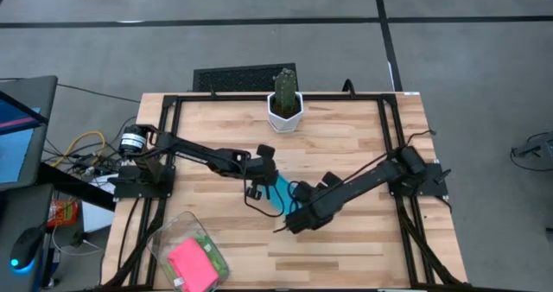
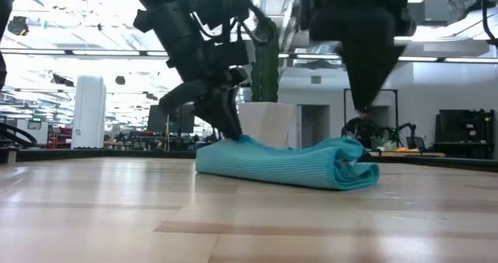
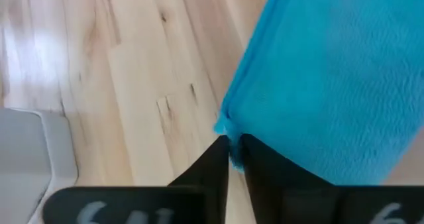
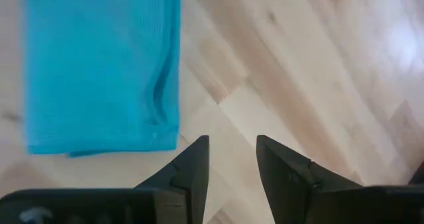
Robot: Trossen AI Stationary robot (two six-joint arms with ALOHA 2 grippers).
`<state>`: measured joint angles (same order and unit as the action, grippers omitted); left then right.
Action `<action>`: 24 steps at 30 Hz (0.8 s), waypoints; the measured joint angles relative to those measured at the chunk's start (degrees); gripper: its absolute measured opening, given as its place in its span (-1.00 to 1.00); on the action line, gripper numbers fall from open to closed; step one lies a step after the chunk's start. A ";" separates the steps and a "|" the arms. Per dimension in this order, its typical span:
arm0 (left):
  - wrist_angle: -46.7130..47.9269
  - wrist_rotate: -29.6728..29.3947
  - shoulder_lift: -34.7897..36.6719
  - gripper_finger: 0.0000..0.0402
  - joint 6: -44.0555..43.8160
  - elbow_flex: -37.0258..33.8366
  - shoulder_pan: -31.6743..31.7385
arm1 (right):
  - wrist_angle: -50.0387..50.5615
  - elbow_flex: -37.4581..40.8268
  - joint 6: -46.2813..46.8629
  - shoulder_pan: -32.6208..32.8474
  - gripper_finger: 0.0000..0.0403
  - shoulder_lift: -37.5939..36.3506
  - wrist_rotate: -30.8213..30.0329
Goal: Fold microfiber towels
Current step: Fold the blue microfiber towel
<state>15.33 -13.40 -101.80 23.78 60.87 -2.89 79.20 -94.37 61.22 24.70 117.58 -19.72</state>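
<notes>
A sky-blue microfiber towel [image 1: 278, 193] lies folded in a thick bundle [image 2: 288, 163] at the table's middle. My left gripper [image 3: 233, 151] is at one corner of it, its fingers almost together with a sliver of blue cloth between them. My right gripper [image 4: 232, 151] hangs open above bare wood just off the towel's other end [image 4: 99, 65], touching nothing. In the low view it stands clear above the bundle [image 2: 362, 99]. A pink towel [image 1: 192, 262] and a green one [image 1: 207, 244] lie in the bin. My left gripper pinches the blue towel's corner [image 3: 225, 128] between its two fingertips, coming slanting down from the table's left side. One layer or several, I cannot tell. The towel stays on the table, its corner raised slightly at the fingers [image 2: 229, 127].
A cactus in a white pot [image 1: 285, 102] stands at the table's far edge, behind the towel. A clear plastic bin [image 1: 177, 236] sits at the near left corner. Bare wood lies to the right and near side of the towel.
</notes>
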 joint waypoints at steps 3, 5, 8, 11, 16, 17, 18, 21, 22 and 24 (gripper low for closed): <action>0.38 1.13 0.00 -0.71 -1.25 1.08 0.23 | 0.01 -0.02 0.90 0.75 -0.25 -3.85 -2.35; 0.29 2.66 0.02 -0.62 -2.51 1.39 0.64 | -0.13 0.00 2.55 1.38 -0.25 -6.28 -3.06; 0.65 4.14 0.00 -0.50 -4.88 1.39 1.42 | -2.27 0.00 5.75 2.51 -0.25 -9.43 -5.21; 0.71 3.91 0.02 -0.38 -6.55 1.39 2.00 | -7.86 -0.02 8.63 3.98 -0.25 -11.17 -8.36; 6.11 8.61 2.19 -0.31 -10.40 3.64 3.65 | -18.46 0.58 8.75 6.21 -0.26 -9.25 -11.72; 7.32 11.17 3.04 -0.31 -10.83 4.28 4.34 | -21.23 1.62 7.95 6.36 -0.27 -8.39 -11.64; 8.24 13.38 3.79 -0.32 -11.00 4.89 5.04 | -23.81 2.89 6.60 6.46 -0.28 -7.61 -10.96; 10.82 18.81 6.41 -0.36 -12.06 5.59 7.35 | -31.00 6.64 4.94 6.70 -0.33 -6.61 -10.37; 10.77 21.89 7.03 -0.37 -12.84 5.56 8.17 | -32.79 7.99 4.86 6.70 -0.34 -6.80 -10.61; 10.01 29.18 7.59 -0.41 -13.95 4.81 9.51 | -33.09 10.66 5.43 6.72 -0.37 -7.08 -10.88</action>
<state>25.34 15.78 -94.21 9.83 65.68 6.61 46.11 -83.71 66.65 31.42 110.50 -30.61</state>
